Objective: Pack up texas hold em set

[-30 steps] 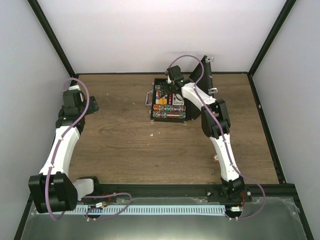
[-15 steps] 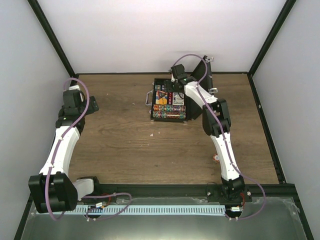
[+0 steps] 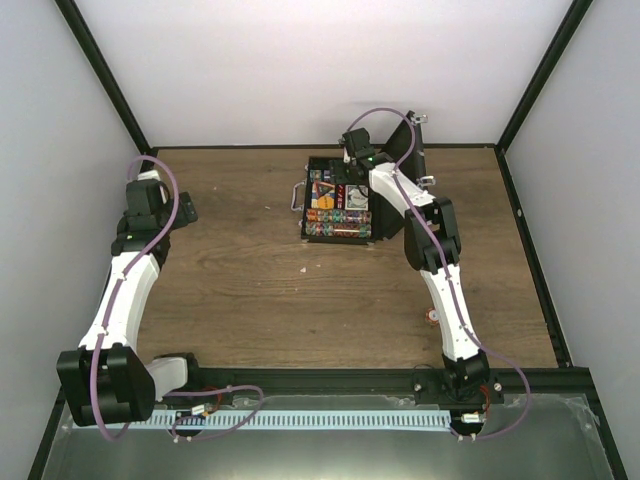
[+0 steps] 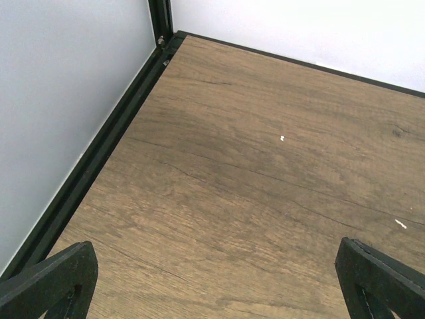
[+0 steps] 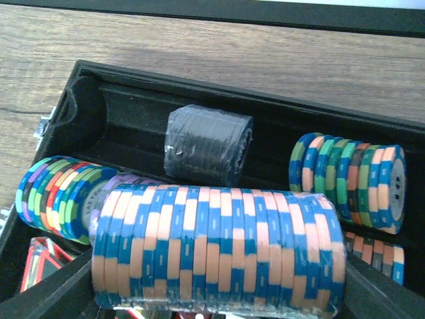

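Your left tool (image 4: 216, 279) is spread wide above bare counter (image 4: 265, 166) by the left wall, well apart from the set and holding nothing. Your right tool (image 5: 216, 296) pinches one blue-and-orange chip roll (image 5: 219, 252) end to end between its fingers, over the tray of the open briefcase (image 5: 219, 81) at the far middle of the counter. Whether the roll already rests on anything, I cannot tell.

The step in hand looks like seating this roll in a chip channel, and most of the set appears to be packed already. Next, you need to line the roll up with a free channel, lower it until it sits, then let go without nudging its neighbours. After that the lid remains to be shut.

Counting from the case's near edge, seen from above, there are two chip rows (image 3: 340, 222), then two card decks (image 3: 322, 192), all small. Just past the held roll lie one multicoloured stack (image 5: 56, 193) on the left and one blue, orange and green stack (image 5: 348, 176) on the right, with part of another below it. The right stack shares the rear channel with one black wrapped roll (image 5: 209, 143), with free space on either side. The lid (image 3: 408, 148) stands raised at the case's right side.
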